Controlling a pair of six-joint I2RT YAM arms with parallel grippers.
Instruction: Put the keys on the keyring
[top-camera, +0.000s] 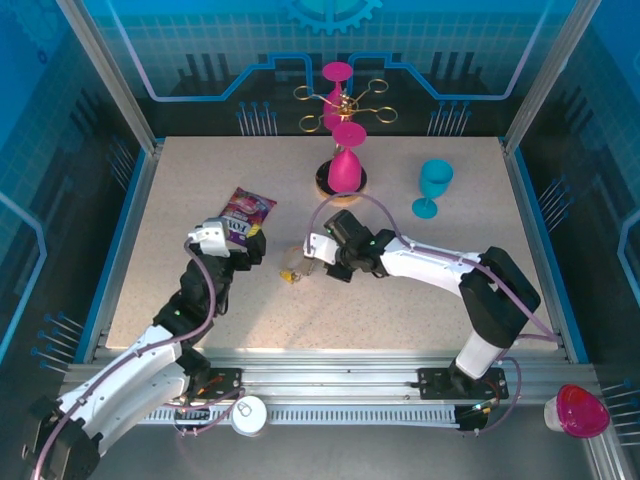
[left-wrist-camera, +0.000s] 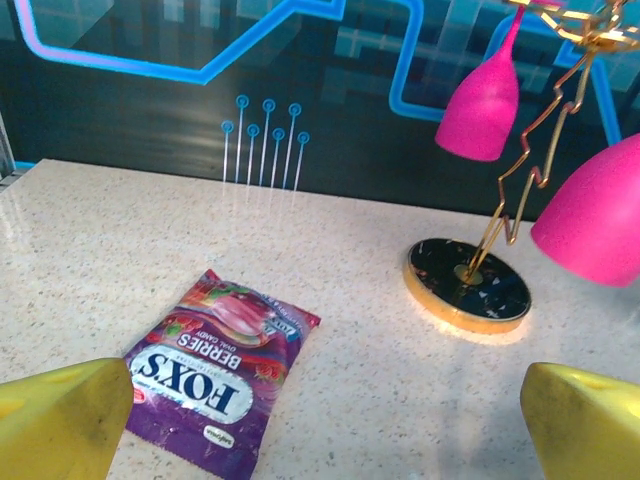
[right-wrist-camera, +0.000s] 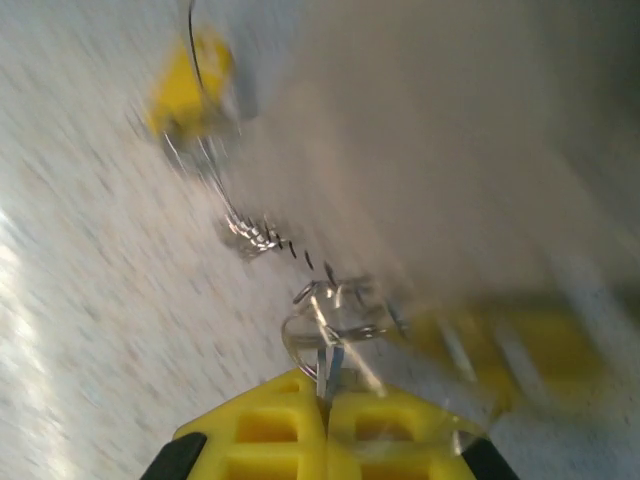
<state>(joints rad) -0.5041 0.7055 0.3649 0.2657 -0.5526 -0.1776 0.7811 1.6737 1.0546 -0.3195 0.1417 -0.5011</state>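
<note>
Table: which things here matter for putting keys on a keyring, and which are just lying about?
Job: yellow-tagged key, chain, right gripper pinching it.
Lying about: candy packet, pink glasses on gold stand, blue glass.

The right wrist view is smeared by motion blur throughout. A yellow tag (right-wrist-camera: 188, 85) is reduced to a soft blot, and the chain (right-wrist-camera: 262, 238) below it is made out as broken glints. The right gripper (right-wrist-camera: 325, 410) is cut off by the lower edge. At the seam of its closed pads a thin silver piece (right-wrist-camera: 325, 355) is pinched; whether it is a key or a ring cannot be told.

In the top view the keys (top-camera: 290, 275) are too small to be told apart.

In the left wrist view the left gripper (left-wrist-camera: 325, 440) is cropped to two yellow corners, a pink glass (left-wrist-camera: 600, 215) is cut by the right edge, and the gold rack (left-wrist-camera: 520, 180) is cut by the top.
</note>
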